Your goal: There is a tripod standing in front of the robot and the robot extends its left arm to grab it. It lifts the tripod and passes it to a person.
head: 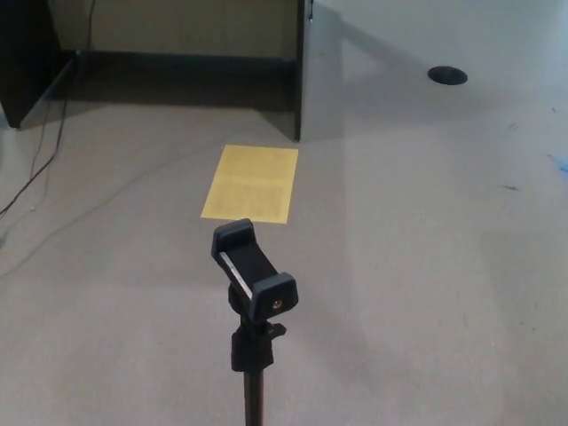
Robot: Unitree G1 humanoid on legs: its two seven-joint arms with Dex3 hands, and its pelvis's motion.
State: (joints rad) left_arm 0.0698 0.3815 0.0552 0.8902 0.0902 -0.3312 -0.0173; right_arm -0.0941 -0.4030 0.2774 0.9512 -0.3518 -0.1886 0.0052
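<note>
A black tripod stands upright at the lower middle of the head view. Its pole runs off the bottom edge, so its legs are hidden. On top sits a black phone clamp, tilted and empty. Neither of my hands shows in this view, and no person is visible.
A yellow sheet lies flat on the grey carpet beyond the tripod. A dark desk panel and its shadowed recess stand at the back. Cables trail along the floor at the left. A black round floor cover lies far right.
</note>
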